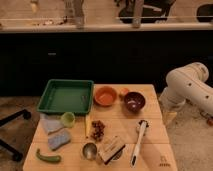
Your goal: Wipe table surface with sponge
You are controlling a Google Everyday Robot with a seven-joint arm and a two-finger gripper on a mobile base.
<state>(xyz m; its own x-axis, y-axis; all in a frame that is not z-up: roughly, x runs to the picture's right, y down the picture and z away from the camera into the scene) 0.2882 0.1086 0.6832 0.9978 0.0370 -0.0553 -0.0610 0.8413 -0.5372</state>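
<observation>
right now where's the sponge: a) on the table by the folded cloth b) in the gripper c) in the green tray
a: the sponge lies on the table surface next to the folded cloth, front left; the gripper is off the table's right edge.

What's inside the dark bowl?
A pale patch shows in the dark bowl; its near wall hides the rest. The gripper is in view, at the end of the arm just off the table's right edge.
</observation>
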